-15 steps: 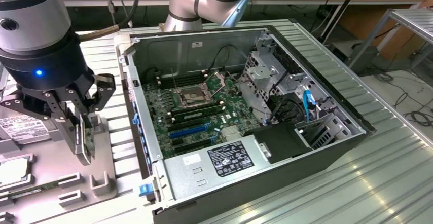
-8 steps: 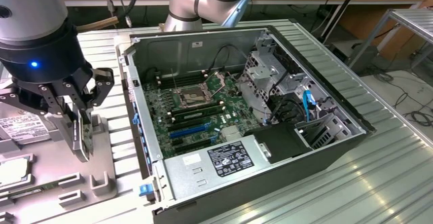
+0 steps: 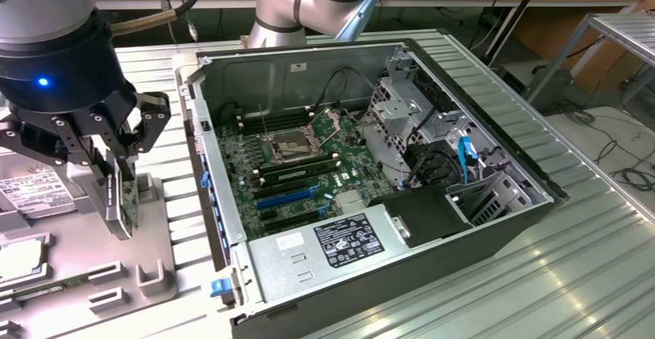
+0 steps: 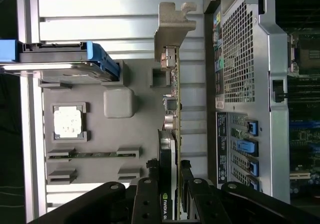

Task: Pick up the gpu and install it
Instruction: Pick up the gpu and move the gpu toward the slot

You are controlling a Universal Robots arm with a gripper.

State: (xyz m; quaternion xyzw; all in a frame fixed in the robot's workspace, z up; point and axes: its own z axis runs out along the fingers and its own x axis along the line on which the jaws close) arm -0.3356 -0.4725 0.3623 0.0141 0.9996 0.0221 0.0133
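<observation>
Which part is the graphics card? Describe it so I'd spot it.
On the exterior view's left, beside the open computer case, lies a grey parts tray. The gpu is the thin card held on edge there by the gripper; unlike the hard drive and chip nearby, it has a silver bracket at one end.

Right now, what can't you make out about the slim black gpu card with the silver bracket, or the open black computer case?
The gpu card: fan face hidden; wrist view sees it edge-on, and the gripper mostly covers it in the exterior view.
Card's bottom edge against the grey tray: hidden behind the gripper, exterior view.
The computer case: whether its blue slots are free, too small, exterior view.
</observation>
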